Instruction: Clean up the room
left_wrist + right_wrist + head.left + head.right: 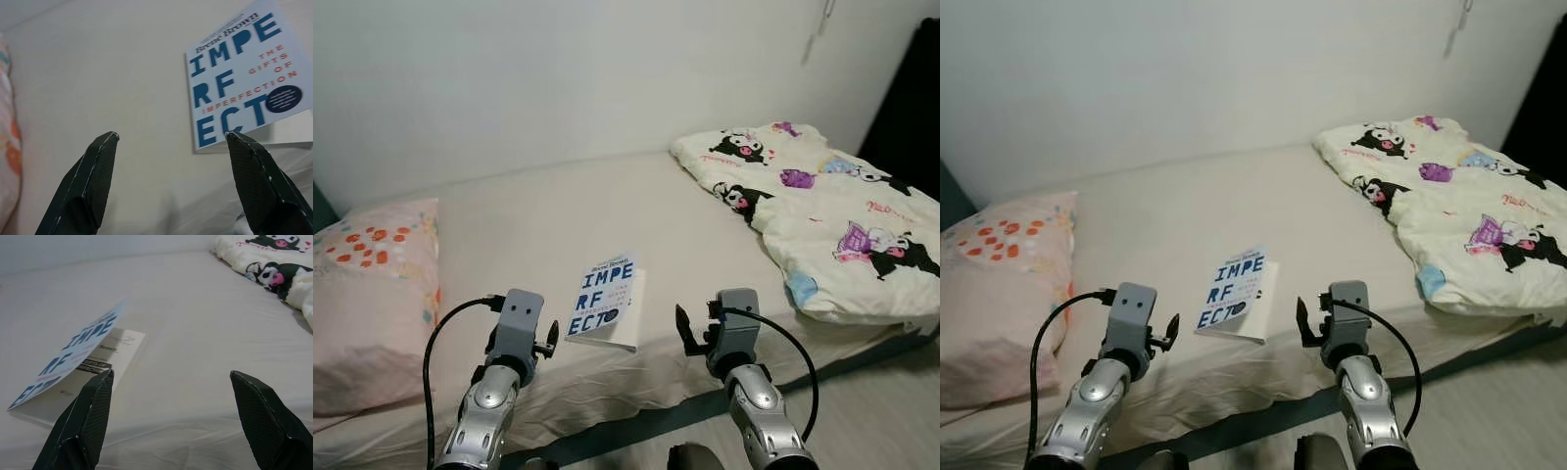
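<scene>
Item: white paperback book with blue lettering (606, 301), flat near the front edge of the cream-sheeted bed (529, 225), cover lifting. Light, flexible, smooth; best pinched at the spine. Left hand (548, 341) and right hand (683, 325) flank it, both wide open, empty.

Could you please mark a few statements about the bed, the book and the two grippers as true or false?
1. The book lies on the bed between the two grippers. True.
2. The book's front cover lies flat shut. False: it is lifted partly open.
3. The left gripper is shut on the book. False: its fingers are open and hold nothing.
4. The right gripper is open. True.
5. The cartoon-print blanket covers the pink pillow. False: they lie at opposite ends of the bed.
</scene>
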Controlling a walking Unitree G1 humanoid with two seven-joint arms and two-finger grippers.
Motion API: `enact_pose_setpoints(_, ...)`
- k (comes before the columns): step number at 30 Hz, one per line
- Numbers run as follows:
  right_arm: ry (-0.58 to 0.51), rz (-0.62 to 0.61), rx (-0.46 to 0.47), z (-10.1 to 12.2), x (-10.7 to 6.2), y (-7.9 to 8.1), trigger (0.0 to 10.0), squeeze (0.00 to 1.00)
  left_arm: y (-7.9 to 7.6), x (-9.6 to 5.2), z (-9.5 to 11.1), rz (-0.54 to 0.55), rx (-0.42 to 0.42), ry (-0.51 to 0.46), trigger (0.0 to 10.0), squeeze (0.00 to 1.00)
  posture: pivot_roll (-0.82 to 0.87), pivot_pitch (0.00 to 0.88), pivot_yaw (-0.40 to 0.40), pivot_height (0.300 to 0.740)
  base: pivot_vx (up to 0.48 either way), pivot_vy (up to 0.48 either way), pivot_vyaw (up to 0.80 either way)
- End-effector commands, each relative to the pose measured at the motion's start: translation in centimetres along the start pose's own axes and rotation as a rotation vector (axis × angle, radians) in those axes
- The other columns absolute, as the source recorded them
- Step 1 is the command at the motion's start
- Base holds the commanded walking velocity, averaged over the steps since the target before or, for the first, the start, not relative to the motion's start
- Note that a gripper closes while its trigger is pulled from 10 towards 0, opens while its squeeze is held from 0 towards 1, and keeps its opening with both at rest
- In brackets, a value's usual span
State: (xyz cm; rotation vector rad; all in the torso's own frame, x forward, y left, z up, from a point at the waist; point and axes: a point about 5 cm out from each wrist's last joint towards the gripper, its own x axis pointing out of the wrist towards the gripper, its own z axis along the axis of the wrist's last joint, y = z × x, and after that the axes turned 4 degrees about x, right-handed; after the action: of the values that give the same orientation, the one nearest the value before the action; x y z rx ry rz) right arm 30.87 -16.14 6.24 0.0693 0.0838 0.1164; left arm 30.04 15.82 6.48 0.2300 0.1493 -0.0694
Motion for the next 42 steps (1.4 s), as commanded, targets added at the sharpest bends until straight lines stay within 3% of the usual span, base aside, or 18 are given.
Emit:
enact_pose_setpoints(1, -0.015, -0.001, 0.006, 0.1, -0.1, 0.2, 10.0, 0.0, 0.1, 0.0, -0.1, -0.006, -0.005, 0.011, 10.0, 0.0, -0.07, 0.047, 0.012, 0.622, 0.0, 0.0, 0.0)
enact_pose_setpoints(17, -0.016, 0.007, 0.02, 0.1, -0.1, 0.1, 10.0, 0.0, 0.4, -0.2, 0.0, -0.018, -0.035, 0.041, 10.0, 0.0, -0.05, 0.08, 0.017, 0.592, 0.0, 0.0, 0.0)
enact_pose_setpoints(19, -0.013, 0.02, 0.011, 0.2, 0.1, 0.1, 10.0, 0.0, 0.6, -0.7, -0.7, -0.041, -0.149, 0.089, 10.0, 0.0, -0.04, 0.096, 0.016, 0.582, 0.0, 0.0, 0.0)
enact_pose_setpoints(20, -0.013, 0.02, 0.011, 0.2, 0.1, 0.1, 10.0, 0.0, 0.6, -0.7, -0.7, -0.041, -0.149, 0.089, 10.0, 0.0, -0.04, 0.096, 0.016, 0.582, 0.0, 0.0, 0.0)
enact_pose_setpoints(22, -0.014, 0.03, 0.006, 0.4, 0.3, 0.1, 10.0, 0.0, 0.4, -1.1, -1.0, -0.103, -0.31, 0.136, 10.0, 0.0, -0.04, 0.108, 0.014, 0.577, 0.0, 0.0, 0.0)
enact_pose_setpoints(23, -0.014, 0.03, 0.006, 0.4, 0.3, 0.1, 10.0, 0.0, 0.4, -1.1, -1.0, -0.103, -0.31, 0.136, 10.0, 0.0, -0.04, 0.108, 0.014, 0.577, 0.0, 0.0, 0.0)
enact_pose_setpoints(24, -0.013, 0.033, 0.004, 0.5, 0.3, 0.1, 10.0, 0.0, 0.2, -1.3, -1.1, -0.137, -0.378, 0.153, 10.0, 0.0, -0.04, 0.108, 0.014, 0.577, 0.0, 0.0, 0.0)
enact_pose_setpoints(25, -0.016, 0.039, 0.003, 0.7, 0.4, 0.1, 10.0, 0.0, -0.1, -1.9, -0.9, -0.233, -0.527, 0.175, 10.0, 0.0, -0.03, 0.124, 0.013, 0.577, 0.0, 0.0, 0.0)
enact_pose_setpoints(26, -0.021, 0.045, 0.005, 0.9, 0.5, 0.2, 10.0, 0.0, -0.2, -2.5, -0.8, -0.314, -0.613, 0.19, 10.0, 0.0, -0.03, 0.131, 0.012, 0.577, 0.0, 0.0, 0.0)
enact_pose_setpoints(29, -0.023, 0.054, 0.003, 1.1, 0.7, 0.2, 10.0, 0.0, 0.2, -3.3, -1.0, -0.393, -0.68, 0.22, 10.0, 0.0, -0.03, 0.14, 0.012, 0.577, 0.0, 0.0, 0.0)
enact_pose_setpoints(32, -0.025, 0.07, 0.007, 1.1, 0.7, 0.4, 10.0, 0.0, 1.6, -3.8, -2.0, -0.343, -0.682, 0.258, 10.0, 0.0, -0.02, 0.152, 0.012, 0.567, 0.0, 0.0, 0.0)
enact_pose_setpoints(35, -0.024, 0.076, 0.006, 1.1, 0.6, 0.4, 10.0, 0.0, 1.9, -4.1, -2.2, -0.339, -0.714, 0.268, 10.0, 0.0, -0.02, 0.159, 0.01, 0.562, 0.0, 0.0, 0.0)
enact_pose_setpoints(36, -0.02, 0.092, 0.0, 0.9, 0.4, 0.6, 10.0, 0.0, 2.3, -4.5, -2.2, -0.292, -0.824, 0.254, 10.0, 0.0, -0.02, 0.175, 0.003, 0.558, 0.0, 0.0, 0.0)
enact_pose_setpoints(37, -0.02, 0.092, 0.0, 0.9, 0.4, 0.6, 10.0, 0.0, 2.3, -4.5, -2.2, -0.292, -0.824, 0.254, 10.0, 0.0, -0.02, 0.175, 0.003, 0.558, 0.0, 0.0, 0.0)
enact_pose_setpoints(40, -0.01, 0.11, -0.033, 0.6, 0.2, 0.9, 10.0, 0.0, 2.4, -4.5, -1.9, -0.236, -0.927, 0.223, 10.0, 0.0, -0.02, 0.175, 0.003, 0.558, 0.0, 0.0, 0.0)
enact_pose_setpoints(42, -0.019, 0.164, -0.18, 0.4, -0.1, 1.4, 10.0, 0.0, 2.0, -4.4, -1.7, -0.198, -0.982, 0.224, 10.0, 0.0, -0.02, 0.181, 0.002, 0.558, 0.0, 0.0, 0.0)
